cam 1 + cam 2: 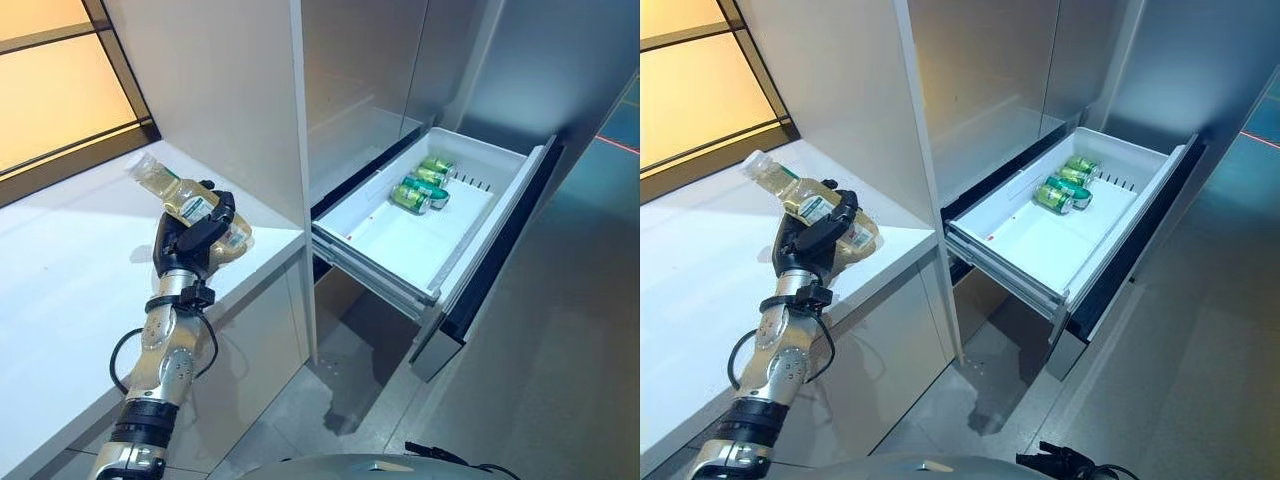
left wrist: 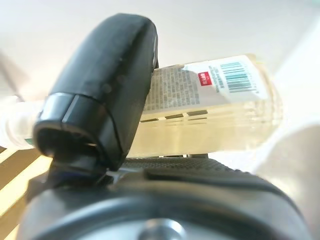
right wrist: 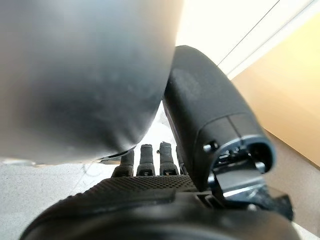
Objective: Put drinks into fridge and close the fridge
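Note:
My left hand [image 1: 192, 240] is shut on a clear bottle [image 1: 178, 198] of pale yellow drink with a green-and-white label. It holds the bottle tilted, cap up and to the left, just above the white counter [image 1: 70, 280] near its right end. In the left wrist view the thumb [image 2: 100, 85] lies across the bottle [image 2: 215, 110]. The white fridge drawer [image 1: 455, 255] stands pulled out to the right of the counter, with green cans [image 1: 424, 185] lying at its far end. My right hand [image 3: 210, 125] shows in the right wrist view with its fingers straight and nothing in it.
A tall white cabinet panel [image 1: 270, 110] rises between the counter and the fridge opening. The drawer's dark front panel [image 1: 500, 270] juts out over the grey floor [image 1: 560, 360]. A window frame [image 1: 60, 150] runs behind the counter.

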Controlling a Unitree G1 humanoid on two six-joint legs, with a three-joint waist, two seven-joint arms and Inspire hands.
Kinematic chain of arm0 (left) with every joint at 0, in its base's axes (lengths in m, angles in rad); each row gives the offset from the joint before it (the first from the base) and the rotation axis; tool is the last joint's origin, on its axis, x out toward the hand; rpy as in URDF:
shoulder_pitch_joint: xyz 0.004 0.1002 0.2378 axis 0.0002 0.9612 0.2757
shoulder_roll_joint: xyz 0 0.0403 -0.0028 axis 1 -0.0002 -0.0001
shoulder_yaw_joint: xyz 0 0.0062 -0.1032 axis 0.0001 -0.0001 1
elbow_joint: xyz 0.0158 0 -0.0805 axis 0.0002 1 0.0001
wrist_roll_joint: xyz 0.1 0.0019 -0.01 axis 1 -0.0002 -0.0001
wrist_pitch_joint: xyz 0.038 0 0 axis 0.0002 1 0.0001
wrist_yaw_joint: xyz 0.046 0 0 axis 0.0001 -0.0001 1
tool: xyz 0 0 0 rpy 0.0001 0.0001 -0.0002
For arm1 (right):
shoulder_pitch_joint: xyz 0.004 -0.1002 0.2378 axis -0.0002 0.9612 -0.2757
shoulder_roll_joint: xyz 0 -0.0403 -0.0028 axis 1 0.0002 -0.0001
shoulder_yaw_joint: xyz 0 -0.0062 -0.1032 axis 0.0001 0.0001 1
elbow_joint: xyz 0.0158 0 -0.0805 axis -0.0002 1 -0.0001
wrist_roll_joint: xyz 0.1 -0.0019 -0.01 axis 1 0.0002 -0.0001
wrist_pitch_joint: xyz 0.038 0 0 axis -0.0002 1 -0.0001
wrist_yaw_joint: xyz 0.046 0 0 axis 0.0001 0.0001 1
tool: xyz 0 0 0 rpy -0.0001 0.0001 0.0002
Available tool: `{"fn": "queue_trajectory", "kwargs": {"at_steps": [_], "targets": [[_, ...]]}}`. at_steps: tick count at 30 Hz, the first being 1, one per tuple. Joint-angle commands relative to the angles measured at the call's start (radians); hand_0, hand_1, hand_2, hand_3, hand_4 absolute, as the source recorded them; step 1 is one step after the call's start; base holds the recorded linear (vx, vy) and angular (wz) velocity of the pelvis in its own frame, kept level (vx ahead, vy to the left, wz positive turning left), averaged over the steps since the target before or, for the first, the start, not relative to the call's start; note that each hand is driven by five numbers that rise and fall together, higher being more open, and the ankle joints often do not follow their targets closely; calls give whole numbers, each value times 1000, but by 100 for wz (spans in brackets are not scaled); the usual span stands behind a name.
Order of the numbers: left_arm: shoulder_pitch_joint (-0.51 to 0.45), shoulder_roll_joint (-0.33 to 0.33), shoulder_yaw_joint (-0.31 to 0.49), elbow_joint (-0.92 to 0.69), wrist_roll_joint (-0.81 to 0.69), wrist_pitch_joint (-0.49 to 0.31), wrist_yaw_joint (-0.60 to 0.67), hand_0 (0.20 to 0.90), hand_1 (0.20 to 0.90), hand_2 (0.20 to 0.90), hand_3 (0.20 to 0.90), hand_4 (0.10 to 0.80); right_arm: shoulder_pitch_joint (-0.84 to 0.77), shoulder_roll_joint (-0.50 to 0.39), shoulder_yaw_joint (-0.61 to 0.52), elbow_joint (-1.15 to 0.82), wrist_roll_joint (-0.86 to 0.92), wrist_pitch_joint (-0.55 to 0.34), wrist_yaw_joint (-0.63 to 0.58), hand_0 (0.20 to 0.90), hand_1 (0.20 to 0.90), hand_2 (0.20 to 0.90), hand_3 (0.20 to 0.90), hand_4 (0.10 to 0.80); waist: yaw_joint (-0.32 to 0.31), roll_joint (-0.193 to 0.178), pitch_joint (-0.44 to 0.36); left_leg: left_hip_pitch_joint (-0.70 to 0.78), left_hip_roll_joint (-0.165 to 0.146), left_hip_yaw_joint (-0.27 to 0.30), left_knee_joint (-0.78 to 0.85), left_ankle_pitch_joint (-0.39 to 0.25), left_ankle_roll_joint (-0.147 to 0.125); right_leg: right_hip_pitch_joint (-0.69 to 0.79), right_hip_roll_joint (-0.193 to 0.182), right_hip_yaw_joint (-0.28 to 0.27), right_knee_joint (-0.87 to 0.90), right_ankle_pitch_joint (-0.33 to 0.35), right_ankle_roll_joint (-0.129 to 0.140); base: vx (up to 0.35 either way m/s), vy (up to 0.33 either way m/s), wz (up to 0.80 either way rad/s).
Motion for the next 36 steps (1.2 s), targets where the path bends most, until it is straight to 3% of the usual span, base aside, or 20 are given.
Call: {"fn": "queue_trajectory", "kwargs": {"at_steps": [1,9,12,16,24,36], "targets": [[-189,39,51,-224,79,-235,-43,300,300,300,200,100,-24,-13,37,14,-27,-18,31,900,900,900,900,800,5,46,-17,34,-45,18,13,-146,44,-86,66,12,110,-62,11,0,0,0],[-202,90,40,-248,234,-189,55,300,300,300,200,100,-23,-13,38,26,-26,-25,16,900,900,900,900,800,6,50,-19,35,-46,16,11,-146,45,-83,66,8,106,-60,12,0,0,0],[-196,106,44,-238,337,-177,141,300,300,300,200,100,-23,-16,34,28,-26,-27,19,900,900,900,900,800,7,51,-20,35,-47,15,11,-146,44,-82,67,9,103,-58,12,0,0,0],[-188,175,65,-189,559,-94,291,300,300,300,200,100,-20,-19,33,28,-22,-28,18,900,900,900,900,800,9,55,-22,35,-47,17,12,-145,44,-82,66,6,102,-58,12,0,0,0],[-175,242,76,-108,585,2,324,300,300,300,200,100,-17,-23,33,19,-20,-22,16,900,900,900,900,800,11,60,-24,32,-48,18,15,-143,43,-83,65,7,101,-56,14,0,0,0],[-168,227,55,-3,588,20,342,300,300,300,200,100,-14,-25,27,18,-26,-20,17,900,900,900,900,800,2,62,-23,33,-47,25,17,-144,43,-86,64,14,105,-56,14,0,0,0]]}}
